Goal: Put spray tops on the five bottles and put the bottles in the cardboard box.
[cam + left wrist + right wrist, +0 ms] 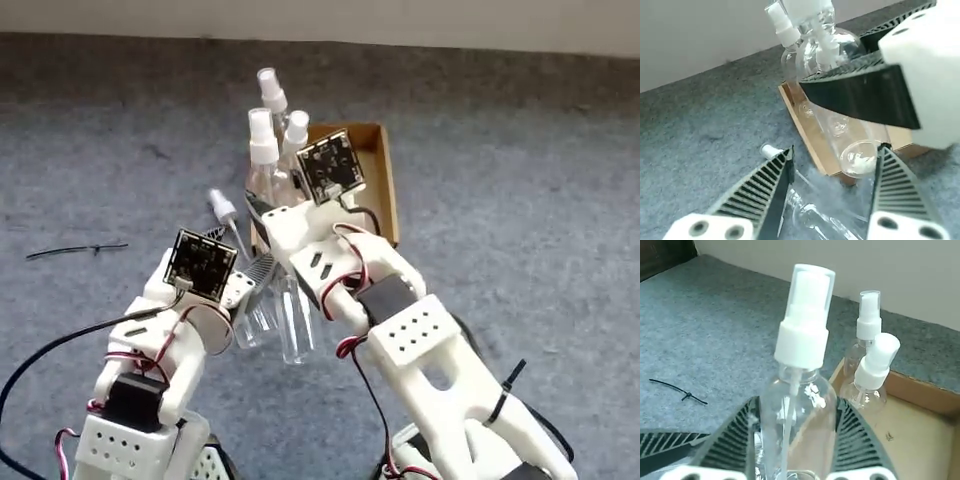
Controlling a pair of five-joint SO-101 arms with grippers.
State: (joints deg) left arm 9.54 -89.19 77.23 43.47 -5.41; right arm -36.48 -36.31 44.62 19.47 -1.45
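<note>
Capped bottle (262, 165) held upright at the nine-o'clock edge of the cardboard box (380, 180).
High view: two more capped bottles (296, 130) stand at the box's eleven o'clock, and uncapped bottles (293, 325) lie on the surface toward six. Left wrist view: the left claw (837, 150) gapes wide and empty over a lying bottle, with a loose spray top (769, 150) beside it, likely the next pairing. Right wrist view: the right claw (796, 412) clamps the capped bottle's body, seemingly to lower it in.

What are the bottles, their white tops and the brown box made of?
Each bottle looks like clear plastic, or maybe glass: you can see straight through it, and it glints in the light. Each spray top looks like white plastic, smooth and a little shiny. The box looks like cardboard: it is brown and dull, with thin, flat walls.
</note>
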